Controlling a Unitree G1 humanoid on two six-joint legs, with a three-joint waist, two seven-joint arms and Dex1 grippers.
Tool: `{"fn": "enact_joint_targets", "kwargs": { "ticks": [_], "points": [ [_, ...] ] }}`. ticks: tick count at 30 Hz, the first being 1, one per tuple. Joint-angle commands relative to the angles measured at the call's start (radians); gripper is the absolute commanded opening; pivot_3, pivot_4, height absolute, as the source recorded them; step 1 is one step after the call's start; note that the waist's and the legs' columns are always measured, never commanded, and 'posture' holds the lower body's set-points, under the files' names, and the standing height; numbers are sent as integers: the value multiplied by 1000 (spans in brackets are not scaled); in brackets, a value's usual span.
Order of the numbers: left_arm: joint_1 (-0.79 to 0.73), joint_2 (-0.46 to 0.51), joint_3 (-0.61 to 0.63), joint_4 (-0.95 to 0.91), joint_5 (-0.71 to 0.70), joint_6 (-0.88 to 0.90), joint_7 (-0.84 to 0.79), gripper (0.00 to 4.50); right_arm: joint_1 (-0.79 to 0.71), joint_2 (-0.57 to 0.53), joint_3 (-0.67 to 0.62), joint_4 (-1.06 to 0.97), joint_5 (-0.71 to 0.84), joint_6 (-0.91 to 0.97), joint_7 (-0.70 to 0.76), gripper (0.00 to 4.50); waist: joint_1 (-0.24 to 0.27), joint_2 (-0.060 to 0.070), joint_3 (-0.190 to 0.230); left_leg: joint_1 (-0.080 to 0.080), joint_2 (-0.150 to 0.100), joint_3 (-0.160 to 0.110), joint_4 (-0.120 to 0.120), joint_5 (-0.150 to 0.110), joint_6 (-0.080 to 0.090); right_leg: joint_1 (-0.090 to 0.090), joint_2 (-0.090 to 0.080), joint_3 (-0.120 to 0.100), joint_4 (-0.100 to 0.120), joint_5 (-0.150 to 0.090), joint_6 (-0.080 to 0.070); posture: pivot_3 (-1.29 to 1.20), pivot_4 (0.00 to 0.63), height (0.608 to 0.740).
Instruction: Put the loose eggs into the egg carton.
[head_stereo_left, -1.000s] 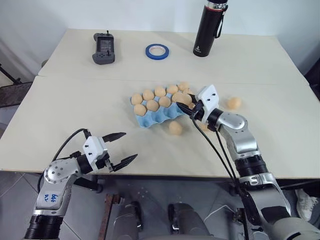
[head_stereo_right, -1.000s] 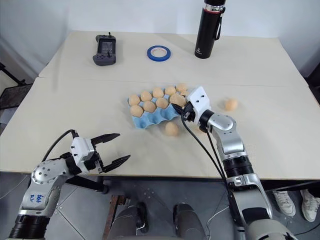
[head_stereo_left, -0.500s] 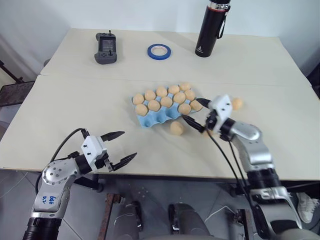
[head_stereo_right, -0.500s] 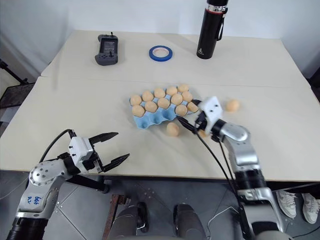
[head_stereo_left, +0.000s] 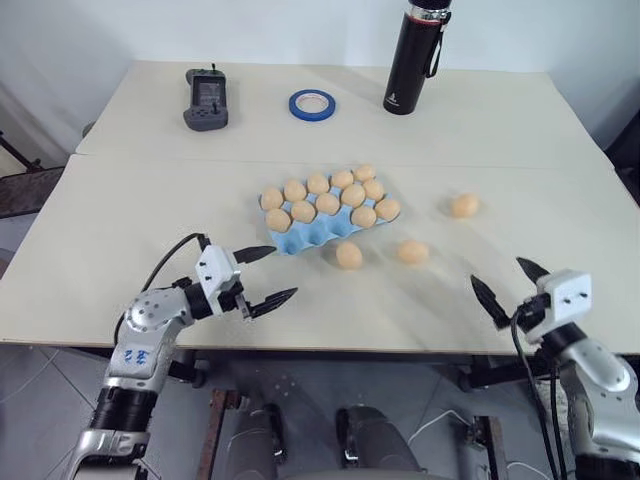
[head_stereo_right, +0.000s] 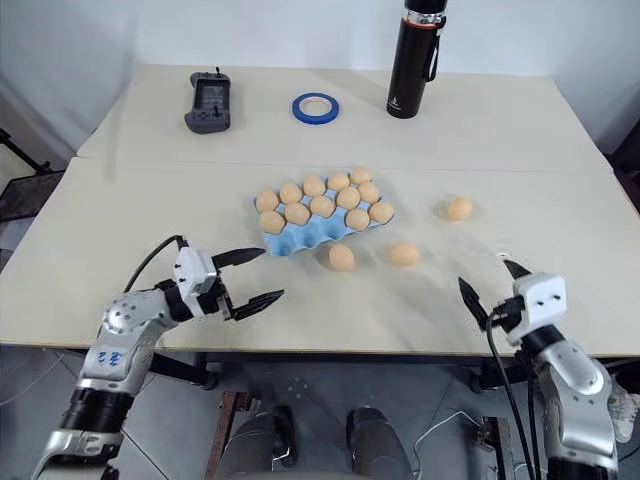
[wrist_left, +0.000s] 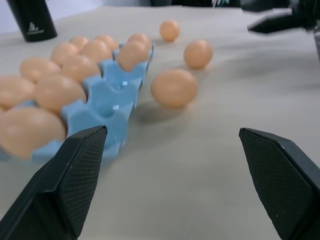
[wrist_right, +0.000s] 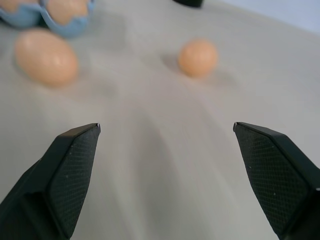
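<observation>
Egg carton (head_stereo_left: 325, 222), light blue and lidless, sits near the middle of the tabletop (head_stereo_left: 150, 210), angled so its right end lies farther back; twelve eggs sit in its cups, five in the back row, five in the middle row and two at the right end of the front row, and the cups along its near left edge show bare blue; three loose eggs lie on the tabletop to the right of and in front of the carton: first loose egg (head_stereo_left: 348, 255) just beside the carton's near edge, second loose egg (head_stereo_left: 412, 252) a little further right, apart from the first, third loose egg (head_stereo_left: 464, 205) further right and farther back, well apart from the other two; left pincer (head_stereo_left: 262, 274) hovers over the near part of the tabletop, in front of the carton's left end, fingers spread apart with nothing between them, pointing toward the carton and the first loose egg; in the left wrist view the carton's end and the first loose egg lie ahead between its fingers; right pincer (head_stereo_left: 510, 282) is at the near right edge of the tabletop, fingers wide apart and empty, well apart from all eggs; at the far side of the tabletop stand a black bottle (head_stereo_left: 412, 58), a ring of blue tape (head_stereo_left: 312, 104) and a grey handheld controller (head_stereo_left: 207, 98), all well apart from the carton
</observation>
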Motion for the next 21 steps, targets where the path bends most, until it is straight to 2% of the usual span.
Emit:
{"fn": "enact_joint_targets", "kwargs": {
  "ticks": [1, 8, 11, 15, 21],
  "points": [
    [-28, -6, -4, 29, 14, -50, -16, 4500, -20, 6, -18, -11, 3, -19, -45, 4468, -6, 0, 0, 0, 0, 1, 0, 0, 0, 0, 0, 1, 0, 0, 0, 0, 150, 740],
    [-2, 6, 11, 8, 5, -62, -36, 4500, -221, 0, 38, 52, 2, 110, -99, 4468, -3, 0, 0, 1, 1, 0, 0, 1, -1, -1, 1, 0, 3, 0, 0, 0, 150, 740],
    [29, 11, 28, -23, -3, -55, -24, 4500, -346, -12, 63, 137, -9, 152, -105, 4468, -1, 0, 0, 0, 0, 0, 0, 1, -1, -1, 0, 0, 2, 0, 0, 0, 150, 740],
    [70, 14, 41, -63, 0, -55, -2, 4500, -549, -22, 97, 368, -47, 177, -126, 4468, -3, 0, 0, 0, 0, 1, 0, 1, 0, -2, 0, 1, 2, 0, 0, 0, 150, 740],
    [120, 12, 63, -113, 4, -50, 50, 4500, -823, -12, 121, 773, -110, 60, -178, 4468, -5, 0, 0, 0, 0, 1, 1, 1, 0, -2, 0, 1, 3, 0, 0, 0, 150, 740]
  ]
}}
